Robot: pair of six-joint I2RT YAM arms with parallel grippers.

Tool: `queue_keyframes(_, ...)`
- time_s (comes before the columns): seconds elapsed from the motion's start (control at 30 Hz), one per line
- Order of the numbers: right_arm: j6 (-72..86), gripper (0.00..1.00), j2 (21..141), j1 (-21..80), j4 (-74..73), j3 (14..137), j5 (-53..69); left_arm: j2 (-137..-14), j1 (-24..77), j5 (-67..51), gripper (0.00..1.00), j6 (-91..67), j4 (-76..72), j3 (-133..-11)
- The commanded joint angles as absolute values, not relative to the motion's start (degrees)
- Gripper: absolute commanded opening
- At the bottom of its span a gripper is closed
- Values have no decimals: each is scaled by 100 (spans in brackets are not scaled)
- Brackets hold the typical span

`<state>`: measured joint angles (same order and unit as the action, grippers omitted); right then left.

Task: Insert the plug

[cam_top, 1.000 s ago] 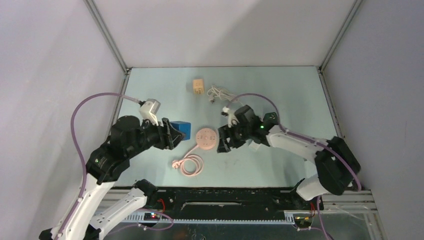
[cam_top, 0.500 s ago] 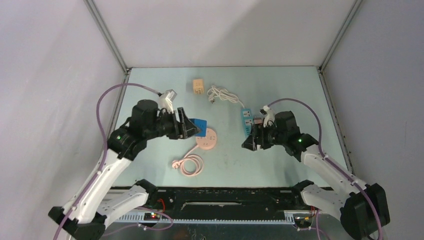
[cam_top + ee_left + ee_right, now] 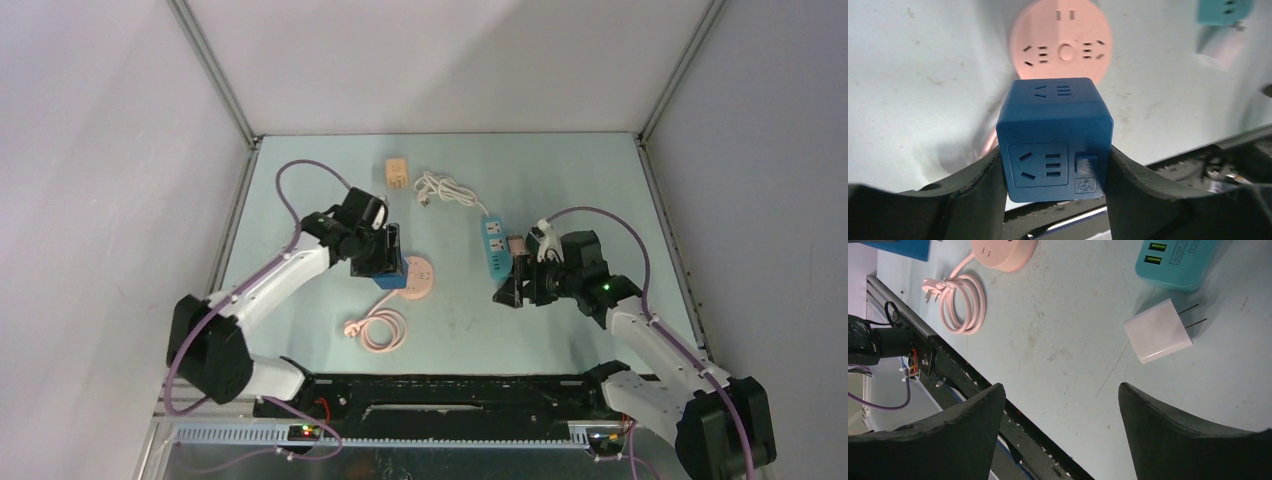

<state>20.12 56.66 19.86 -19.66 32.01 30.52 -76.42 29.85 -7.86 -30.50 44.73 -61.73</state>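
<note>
Left pincer: left gripper (image 3: 1054,172) pinches the blue cube (image 3: 1055,135) by two opposite side faces, one finger on each.
Right pincer: right gripper (image 3: 1060,390) has its jaws spread wide and holds nothing; it hangs over the table (image 3: 1058,340), near a white charger (image 3: 1158,337) that lies beside the teal strip (image 3: 1175,260).
Where the cube is: above the table, at the left edge of the pink round socket (image 3: 1065,45). From the left wrist view the socket lies just beyond the cube, not straight under it.
Step in hand: I judge it is the bringing of the cube over the socket; insertion is not yet begun.
Next move calls for: a small shift until the cube is centred over one set of slots, a turn so the pins match them, then a straight push down.
Pointing: one face with slots and a small button looks back at the wrist camera. The face toward the table is hidden, so the pins cannot be seen.
Long axis: none clear; its sides look almost equal.
</note>
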Motion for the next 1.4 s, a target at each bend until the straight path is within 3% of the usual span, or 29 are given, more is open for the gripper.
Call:
queue_keyframes(0.0, 1933, 86, 5515, 1911, -1925, 3199, 3215, -8021, 3183, 151, 0, -2889, 4486, -6623)
queue_keyframes(1.37, 1898, 86, 5448, 1891, -2092, 3199, 3243, -8950, 3436, 827, 0, -3008, 3959, -6634)
